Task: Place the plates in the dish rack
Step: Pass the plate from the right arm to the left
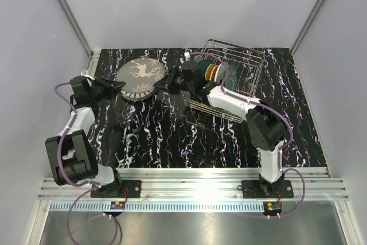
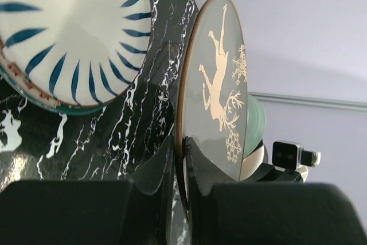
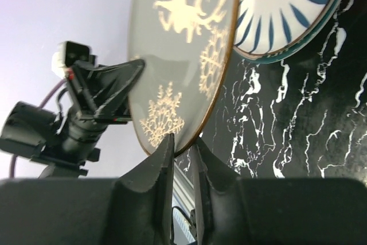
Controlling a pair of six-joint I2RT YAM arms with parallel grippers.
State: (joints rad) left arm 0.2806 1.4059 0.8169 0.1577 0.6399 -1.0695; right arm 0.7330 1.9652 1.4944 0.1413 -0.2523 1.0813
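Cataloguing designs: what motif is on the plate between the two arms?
Cream deer and snowflakes on the grey plate; clearest in left wrist view.

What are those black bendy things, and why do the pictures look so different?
They are two robot arms, each ending in a two-finger gripper. One picture looks down from above; the other two come from small cameras on the wrists, so things look huge and tilted. On the black marbled table stands a wire dish rack with some plates already in it. The left gripper pinches one rim of the deer plate. The right gripper has its fingers around the opposite rim; whether they squeeze, I cannot tell. Close by lies a white plate with blue stripes.
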